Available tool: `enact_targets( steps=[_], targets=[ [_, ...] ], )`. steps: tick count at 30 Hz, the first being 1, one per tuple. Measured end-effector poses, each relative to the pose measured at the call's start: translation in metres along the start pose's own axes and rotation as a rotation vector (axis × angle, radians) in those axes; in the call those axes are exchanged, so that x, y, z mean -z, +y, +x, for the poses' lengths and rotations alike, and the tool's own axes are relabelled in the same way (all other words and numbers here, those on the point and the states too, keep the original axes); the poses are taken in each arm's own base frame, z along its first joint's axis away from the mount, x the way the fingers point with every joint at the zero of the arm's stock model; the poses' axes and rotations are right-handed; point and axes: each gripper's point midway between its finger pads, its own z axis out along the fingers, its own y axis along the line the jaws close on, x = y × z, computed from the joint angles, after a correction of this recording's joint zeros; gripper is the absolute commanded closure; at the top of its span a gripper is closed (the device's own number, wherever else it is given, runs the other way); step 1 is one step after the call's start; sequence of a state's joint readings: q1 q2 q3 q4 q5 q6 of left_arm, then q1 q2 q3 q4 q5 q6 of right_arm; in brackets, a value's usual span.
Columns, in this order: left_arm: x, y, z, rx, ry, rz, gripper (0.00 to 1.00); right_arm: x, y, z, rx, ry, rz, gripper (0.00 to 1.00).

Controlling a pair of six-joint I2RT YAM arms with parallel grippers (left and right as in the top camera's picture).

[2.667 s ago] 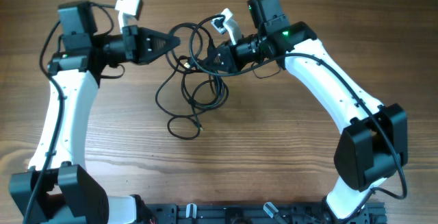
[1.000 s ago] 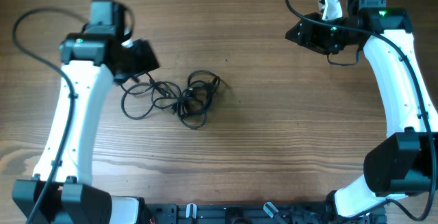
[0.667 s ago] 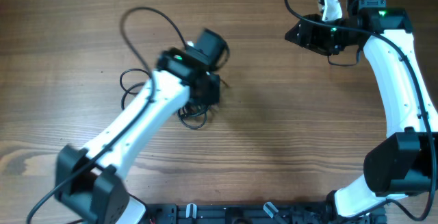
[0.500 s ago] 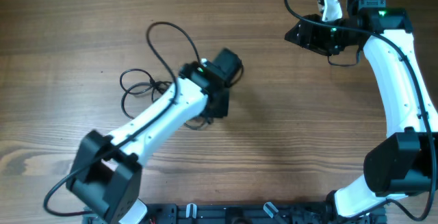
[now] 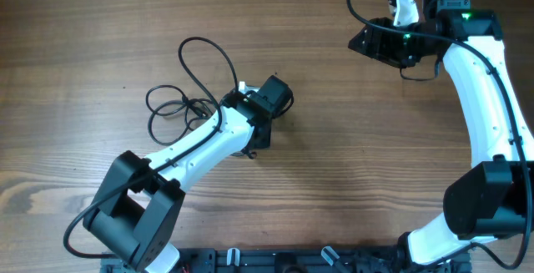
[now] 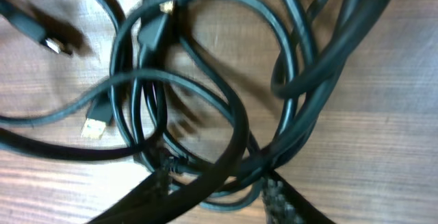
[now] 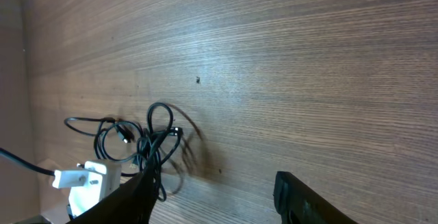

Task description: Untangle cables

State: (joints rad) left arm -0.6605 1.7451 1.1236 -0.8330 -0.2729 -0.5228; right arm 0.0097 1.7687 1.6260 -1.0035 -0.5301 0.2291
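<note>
The left gripper [image 6: 217, 183] is half open astride several cables [image 6: 145, 114]; closing here may grab them together and pull them tighter; the right gripper [image 7: 219, 196] is open, empty

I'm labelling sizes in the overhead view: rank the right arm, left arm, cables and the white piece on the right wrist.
1. right arm and left arm: alike, not ranked
2. cables
3. white piece

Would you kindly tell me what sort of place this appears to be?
Probably a robotics lab bench: a white left arm and right arm stand at a wooden table, with a tangle of black cables on it.
</note>
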Motion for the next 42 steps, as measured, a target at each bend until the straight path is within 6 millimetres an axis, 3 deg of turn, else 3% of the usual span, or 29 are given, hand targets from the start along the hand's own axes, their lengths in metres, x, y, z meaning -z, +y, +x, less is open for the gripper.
enact_targets(
  steps=[3, 9, 13, 16, 21, 25, 26, 27, 28, 29, 35, 39, 41, 42],
  targets=[
    [-0.004, 0.001, -0.008, 0.014, -0.043, -0.019, 0.52, 0.0, 0.0, 0.001, -0.001, 0.002, 0.001, 0.41],
    [-0.03, 0.007, -0.003, 0.009, -0.018, -0.083, 0.73, 0.0, 0.0, 0.001, -0.003, 0.005, 0.002, 0.41],
    [-0.032, 0.003, -0.009, 0.019, -0.045, -0.07, 0.79, 0.0, 0.0, 0.001, -0.003, 0.005, 0.002, 0.41],
    [-0.032, -0.001, -0.015, 0.03, -0.066, -0.054, 0.78, 0.0, 0.0, 0.002, -0.004, 0.006, 0.001, 0.41],
    [-0.036, -0.007, -0.024, 0.032, -0.107, -0.029, 0.56, 0.0, -0.001, 0.002, -0.004, 0.007, 0.002, 0.41],
    [-0.046, -0.009, -0.025, -0.01, -0.114, -0.035, 0.56, 0.0, -0.001, 0.003, -0.007, 0.012, 0.003, 0.41],
    [-0.047, -0.009, -0.027, -0.027, -0.12, -0.041, 0.6, 0.0, -0.001, 0.003, -0.007, 0.011, 0.003, 0.41],
    [-0.047, -0.009, -0.027, -0.037, -0.12, -0.042, 0.7, 0.0, -0.001, 0.003, -0.007, 0.012, 0.003, 0.4],
    [-0.047, -0.01, -0.028, -0.047, -0.124, -0.044, 0.87, 0.0, -0.001, 0.003, -0.007, 0.011, 0.003, 0.4],
    [-0.048, -0.01, -0.029, -0.057, -0.124, -0.045, 0.94, 0.0, -0.001, 0.003, -0.007, 0.011, 0.003, 0.4],
    [-0.048, -0.005, -0.023, -0.094, -0.091, -0.075, 0.96, 0.0, -0.001, 0.003, -0.007, 0.012, 0.003, 0.37],
    [-0.029, 0.001, -0.004, -0.102, 0.048, -0.028, 0.96, 0.0, -0.001, 0.003, -0.006, 0.012, 0.003, 0.36],
    [0.004, -0.009, -0.017, -0.059, 0.046, 0.104, 0.96, -0.001, 0.0, 0.004, -0.004, 0.014, 0.002, 0.36],
    [0.036, -0.018, -0.036, -0.031, 0.005, 0.242, 0.96, -0.001, 0.002, 0.004, 0.0, 0.016, 0.0, 0.36]
  ],
)
